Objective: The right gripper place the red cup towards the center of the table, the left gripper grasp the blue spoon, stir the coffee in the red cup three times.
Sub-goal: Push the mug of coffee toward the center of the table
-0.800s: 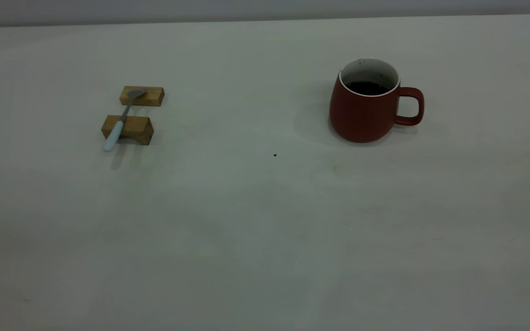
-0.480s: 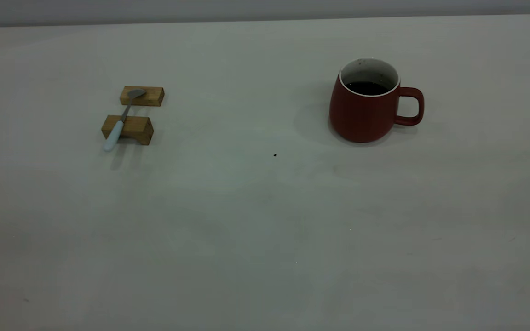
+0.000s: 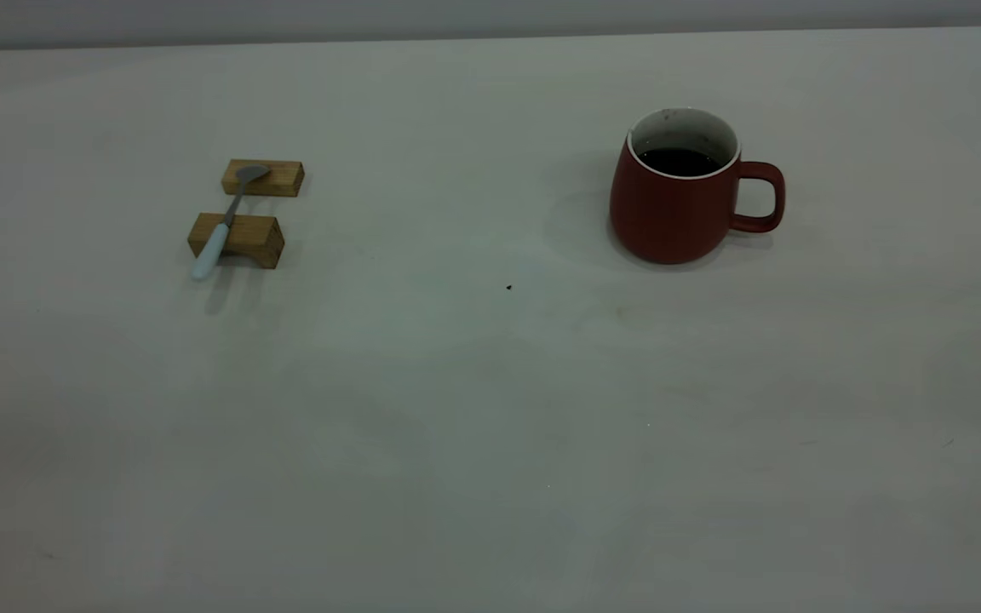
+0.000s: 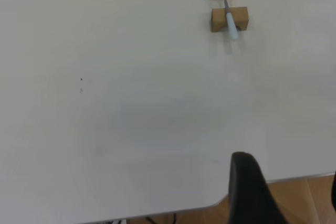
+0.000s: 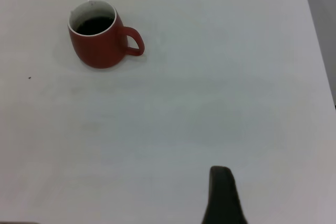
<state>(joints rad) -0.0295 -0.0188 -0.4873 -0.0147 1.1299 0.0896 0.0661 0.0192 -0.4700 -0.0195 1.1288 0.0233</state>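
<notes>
The red cup (image 3: 669,213) stands upright on the right half of the table (image 3: 490,409), handle pointing right, with dark coffee (image 3: 679,162) inside. The blue spoon (image 3: 222,226) lies across two small wooden blocks at the far left, bowl on the rear block. Neither gripper shows in the exterior view. In the left wrist view my left gripper (image 4: 289,169) hangs open over the table's edge, far from the spoon (image 4: 229,17). In the right wrist view one dark finger (image 5: 222,195) shows with a wide bare gap beside it, well short of the cup (image 5: 97,48).
The rear wooden block (image 3: 282,177) and the front block (image 3: 256,240) carry the spoon. A tiny dark speck (image 3: 508,287) sits near the table's middle. The table's edge (image 4: 294,177) and its right side (image 5: 317,51) border bare floor.
</notes>
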